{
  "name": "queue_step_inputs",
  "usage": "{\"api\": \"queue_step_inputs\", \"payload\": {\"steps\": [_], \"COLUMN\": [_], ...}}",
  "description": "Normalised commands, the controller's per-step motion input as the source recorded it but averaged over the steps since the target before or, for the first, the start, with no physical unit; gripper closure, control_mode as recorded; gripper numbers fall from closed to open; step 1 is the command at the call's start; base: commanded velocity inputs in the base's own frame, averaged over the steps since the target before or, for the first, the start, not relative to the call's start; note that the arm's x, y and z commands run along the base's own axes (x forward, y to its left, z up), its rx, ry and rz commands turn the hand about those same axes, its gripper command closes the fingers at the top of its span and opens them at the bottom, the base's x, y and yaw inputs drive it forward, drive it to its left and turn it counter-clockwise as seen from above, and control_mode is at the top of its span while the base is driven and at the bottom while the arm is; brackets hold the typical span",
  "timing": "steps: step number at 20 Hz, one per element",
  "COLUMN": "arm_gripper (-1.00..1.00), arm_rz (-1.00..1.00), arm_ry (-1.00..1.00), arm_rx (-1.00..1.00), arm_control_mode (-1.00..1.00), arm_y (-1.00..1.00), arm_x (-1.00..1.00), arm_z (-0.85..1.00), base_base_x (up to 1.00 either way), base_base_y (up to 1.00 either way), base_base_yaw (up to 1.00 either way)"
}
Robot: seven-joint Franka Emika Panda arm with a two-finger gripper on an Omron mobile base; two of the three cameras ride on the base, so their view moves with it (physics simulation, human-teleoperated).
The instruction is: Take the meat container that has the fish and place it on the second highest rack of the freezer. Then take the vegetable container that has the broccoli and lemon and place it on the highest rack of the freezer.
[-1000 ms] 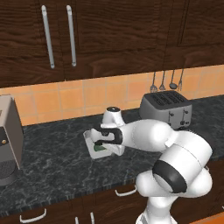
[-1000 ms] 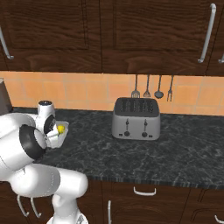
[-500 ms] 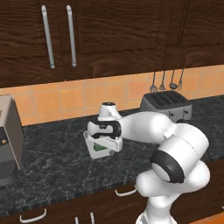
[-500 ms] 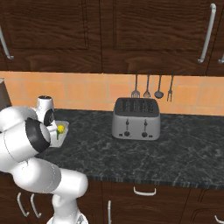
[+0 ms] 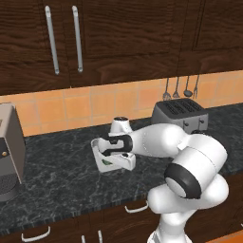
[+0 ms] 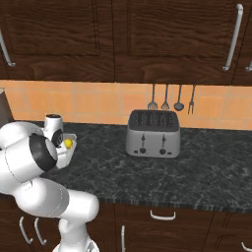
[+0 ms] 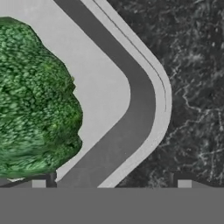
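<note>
Sitting on the dark counter (image 5: 57,185), the white tray (image 7: 144,105) holds the broccoli (image 7: 35,96) and the lemon (image 6: 68,143), so this is the vegetable container, not yet lifted. Directly above it hangs the gripper (image 5: 113,156), pointing down with its jaws spread wide and nothing held. One fingertip falls over the tray floor by the broccoli and the other over bare counter, straddling the rim, which looks meant for pinching the wall. A toaster (image 6: 152,133) stands well apart.
</note>
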Motion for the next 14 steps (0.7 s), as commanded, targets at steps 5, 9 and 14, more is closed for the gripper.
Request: {"api": "queue_step_inputs", "payload": {"steps": [5, 9, 14], "arm_gripper": [-1.00, 1.00, 1.00], "arm_rz": [0.00, -0.02, -0.07], "arm_ry": [0.00, 0.00, 0.00], "arm_rx": [0.00, 0.00, 0.00], "arm_control_mode": [-1.00, -1.00, -1.00], "arm_y": [-0.11, 0.00, 0.00], "arm_x": [-0.11, 0.00, -0.02], "arm_z": [-0.21, -0.18, -0.01], "base_base_x": [0.00, 0.00, 0.00], "base_base_y": [0.00, 0.00, 0.00], "base_base_yaw": [0.00, 0.00, 0.00]}}
